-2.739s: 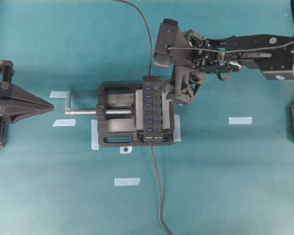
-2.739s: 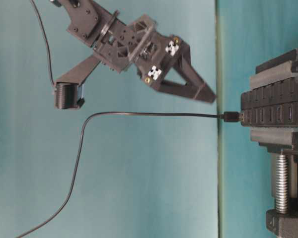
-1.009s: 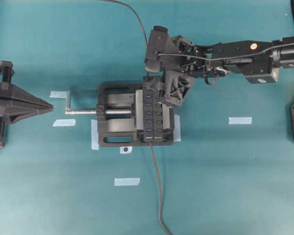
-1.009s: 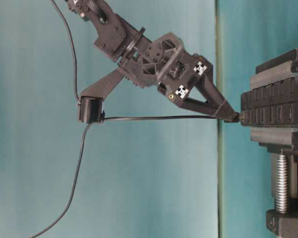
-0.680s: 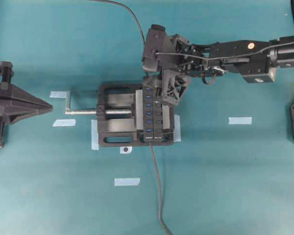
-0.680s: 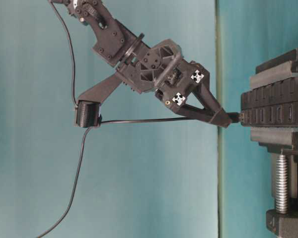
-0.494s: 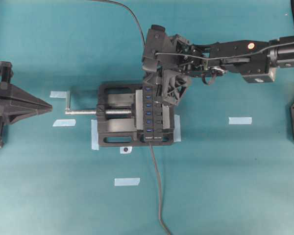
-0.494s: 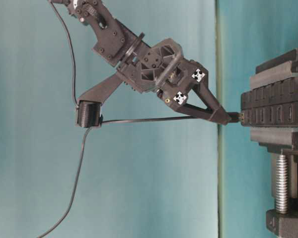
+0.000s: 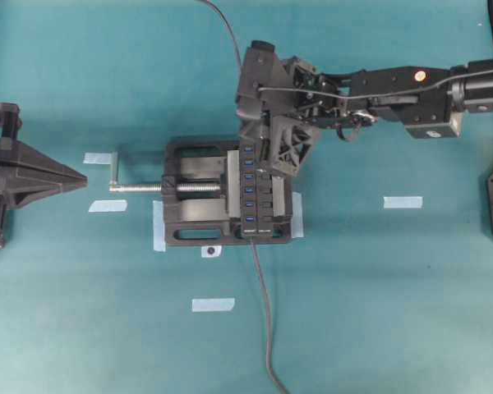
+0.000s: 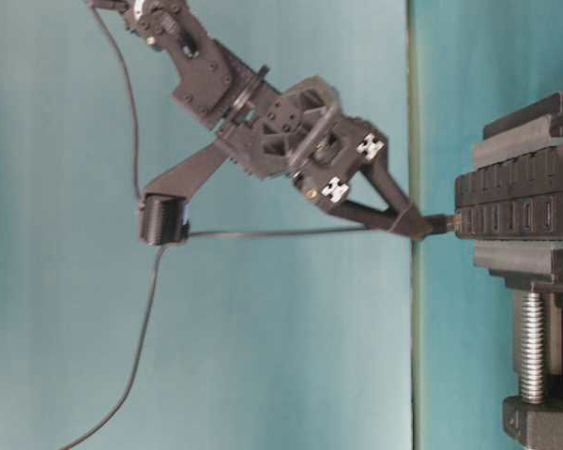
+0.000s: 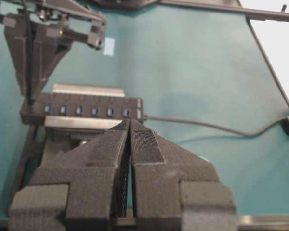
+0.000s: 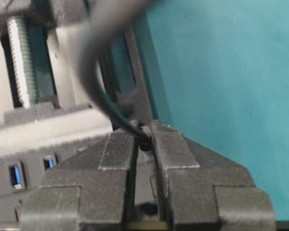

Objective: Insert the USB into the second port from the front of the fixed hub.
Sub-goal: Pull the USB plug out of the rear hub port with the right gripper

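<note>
The USB point(image 10: 438, 223) is pinched in the right gripper point(image 10: 415, 225) at the hub's point(image 9: 255, 190) end port; removal and reinsertion remain. The left gripper point(image 11: 130, 139) is closed, empty.

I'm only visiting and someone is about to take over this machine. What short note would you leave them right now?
Right tool: shut on the USB, which sits in a socket at the far end of the fixed hub.
Left tool: shut, empty, parked away from the vise.
Done: USB gripped.
Left: pull it out and insert it in the second port from the front.
</note>
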Robot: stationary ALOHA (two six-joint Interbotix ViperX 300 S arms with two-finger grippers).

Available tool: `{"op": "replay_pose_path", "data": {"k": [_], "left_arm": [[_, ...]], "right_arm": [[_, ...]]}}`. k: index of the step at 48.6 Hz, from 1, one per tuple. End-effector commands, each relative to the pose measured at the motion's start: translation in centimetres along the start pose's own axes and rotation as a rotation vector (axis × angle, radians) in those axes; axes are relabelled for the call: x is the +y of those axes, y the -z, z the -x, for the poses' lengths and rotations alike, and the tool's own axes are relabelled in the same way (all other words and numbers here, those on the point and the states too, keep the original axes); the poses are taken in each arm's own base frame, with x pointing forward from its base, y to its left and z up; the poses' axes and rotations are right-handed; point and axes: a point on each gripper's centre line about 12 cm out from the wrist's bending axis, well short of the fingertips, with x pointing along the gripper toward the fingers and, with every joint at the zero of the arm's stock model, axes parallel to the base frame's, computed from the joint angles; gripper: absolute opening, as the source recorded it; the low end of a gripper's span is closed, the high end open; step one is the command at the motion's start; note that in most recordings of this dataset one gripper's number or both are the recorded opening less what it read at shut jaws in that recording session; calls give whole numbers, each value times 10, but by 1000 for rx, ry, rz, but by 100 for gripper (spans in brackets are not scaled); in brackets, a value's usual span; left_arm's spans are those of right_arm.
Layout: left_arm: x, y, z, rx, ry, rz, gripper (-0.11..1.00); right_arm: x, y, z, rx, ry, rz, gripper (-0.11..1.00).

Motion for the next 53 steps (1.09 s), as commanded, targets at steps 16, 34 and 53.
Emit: {"op": "replay_pose_path", "data": {"k": [16,34,53], "left_arm": [[0,-4,-1,-9,1,0,0],[0,-2,-1,-6,1,2,0],[-1,-2,-1,-6,2,1,0]], "right_arm": [[10,-37,44,-46,-17,13,8],[24,-45,63,-76,-47,8,8],[49,-49,80,-103,-96,-3,8]]}}
